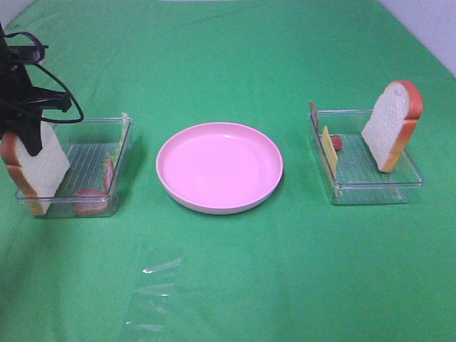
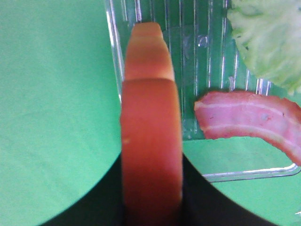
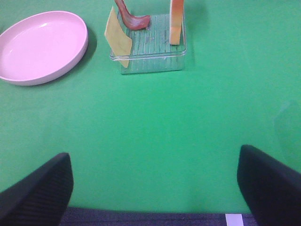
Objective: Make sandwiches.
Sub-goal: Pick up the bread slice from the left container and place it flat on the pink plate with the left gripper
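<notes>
At the far left, the left claw (image 1: 33,139) is closed narrowly on the orange-brown crust of the first bread slice (image 1: 51,171). Its dark fingers press on both sides, and the slice stands tilted at the near left corner of the left tray (image 1: 92,122). That clear tray also holds one pale green lettuce leaf (image 2: 273,42) toward its far right and one pink bacon strip (image 2: 249,117) at its near right corner, partly over the rim. One round pink plate (image 1: 219,204) sits in the middle of the green cloth (image 1: 299,271), apart from both trays. One crumpled sheet of clear film (image 1: 153,292) lies near, left of centre. The right tray (image 1: 370,184) carries one yellow cheese slice (image 1: 329,149) upright against its left wall. Just beside it is a second bacon strip (image 3: 134,20), curling upward, and a second bread slice (image 1: 392,125) leans at the right side. That makes two trays, two bread slices, two bacon strips, one lettuce, one cheese and one plate. The right claw (image 3: 153,188) hangs spread wide and holds nothing, over bare cloth near of the right tray.
</notes>
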`<state>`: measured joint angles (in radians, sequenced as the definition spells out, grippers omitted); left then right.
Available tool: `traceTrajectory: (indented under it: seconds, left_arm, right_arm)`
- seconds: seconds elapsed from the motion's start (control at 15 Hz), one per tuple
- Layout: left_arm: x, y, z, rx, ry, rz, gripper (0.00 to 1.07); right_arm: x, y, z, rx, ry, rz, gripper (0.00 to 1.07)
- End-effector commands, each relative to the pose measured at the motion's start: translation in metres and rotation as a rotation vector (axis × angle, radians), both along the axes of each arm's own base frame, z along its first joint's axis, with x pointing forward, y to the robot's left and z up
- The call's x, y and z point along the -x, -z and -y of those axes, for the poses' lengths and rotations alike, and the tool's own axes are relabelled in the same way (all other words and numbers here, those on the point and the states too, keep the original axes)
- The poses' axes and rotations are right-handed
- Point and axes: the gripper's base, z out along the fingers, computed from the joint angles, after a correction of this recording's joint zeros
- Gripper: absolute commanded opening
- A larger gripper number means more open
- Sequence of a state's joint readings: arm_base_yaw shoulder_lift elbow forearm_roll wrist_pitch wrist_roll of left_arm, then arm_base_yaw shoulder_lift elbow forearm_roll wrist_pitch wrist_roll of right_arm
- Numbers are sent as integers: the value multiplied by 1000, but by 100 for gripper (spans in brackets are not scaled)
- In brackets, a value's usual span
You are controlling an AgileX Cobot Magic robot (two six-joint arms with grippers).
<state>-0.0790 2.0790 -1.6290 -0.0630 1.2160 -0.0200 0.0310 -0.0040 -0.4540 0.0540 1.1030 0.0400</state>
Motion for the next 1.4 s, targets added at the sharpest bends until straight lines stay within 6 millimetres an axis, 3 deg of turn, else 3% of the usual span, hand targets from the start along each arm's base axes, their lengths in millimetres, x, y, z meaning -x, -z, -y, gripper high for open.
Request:
traceTrajectory:
  seconds: [0.07, 0.13, 0.47, 0.73, 0.87, 1.07, 1.27, 1.4]
  left_arm:
    - [8, -1, 2, 0, -4, -93, 0]
    - [8, -3, 2, 0, -2, -96, 0]
    - [19, -58, 1, 12, -4, 46, 0]
    - [52, -140, 0, 50, -6, 266, 0]
    - [66, -187, 12, 208, 8, 403, 0]
    - [54, -184, 36, 480, 63, 404, 0]
    - [27, -147, 74, 775, 163, 299, 0]
    - [17, -118, 95, 822, 208, 226, 0]
  right_arm:
    - [3, 1, 0, 6, 0, 30, 91]
    - [3, 1, 0, 6, 0, 30, 91]
    - [3, 1, 0, 6, 0, 30, 91]
    - [3, 1, 0, 6, 0, 30, 91]
    - [3, 1, 0, 6, 0, 30, 91]
    - [3, 1, 0, 6, 0, 30, 91]
    - [3, 1, 0, 6, 0, 30, 91]
    - [3, 1, 0, 6, 0, 30, 91]
